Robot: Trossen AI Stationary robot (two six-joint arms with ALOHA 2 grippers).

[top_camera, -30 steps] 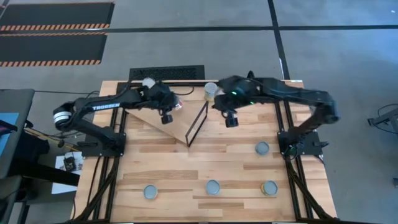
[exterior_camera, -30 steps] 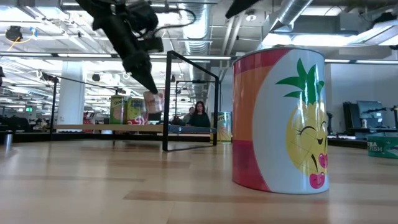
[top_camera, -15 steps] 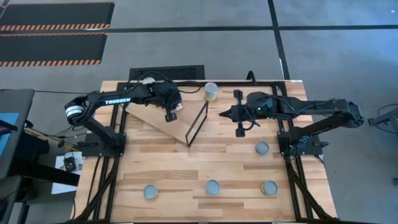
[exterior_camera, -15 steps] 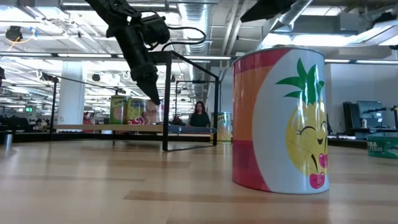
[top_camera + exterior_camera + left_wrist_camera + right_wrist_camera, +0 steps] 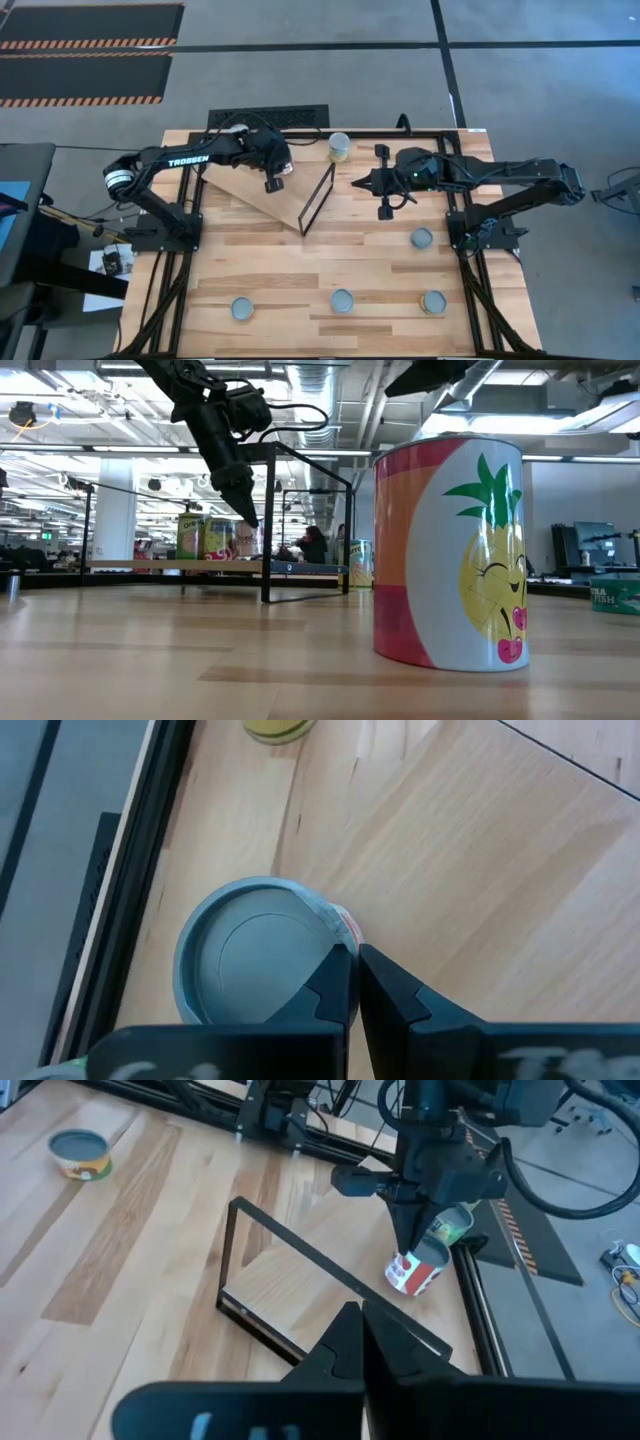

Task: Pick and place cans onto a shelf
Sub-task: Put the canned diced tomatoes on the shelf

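1. The left gripper [image 5: 272, 185] is held over the shelf [image 5: 262, 196], fingers together, empty, their tips just above a red-labelled can [image 5: 416, 1270] standing there.
2. The right gripper [image 5: 386, 210] is held beside the black frame [image 5: 318, 198], fingers together, empty.
3. Five cans [image 5: 343, 300] are seen standing on the table [image 5: 300, 262].

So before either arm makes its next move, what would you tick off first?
1. Left gripper shut, tip by the red-and-white can: ok.
2. Whether that can is released or still touched: cannot tell.
3. That can upright on the shelf: ok.
4. Right gripper shut and empty, over bare table beside the black frame: ok.
5. Cans still waiting on the table: ok; five silvery tops in the high view, such as the nearest one.
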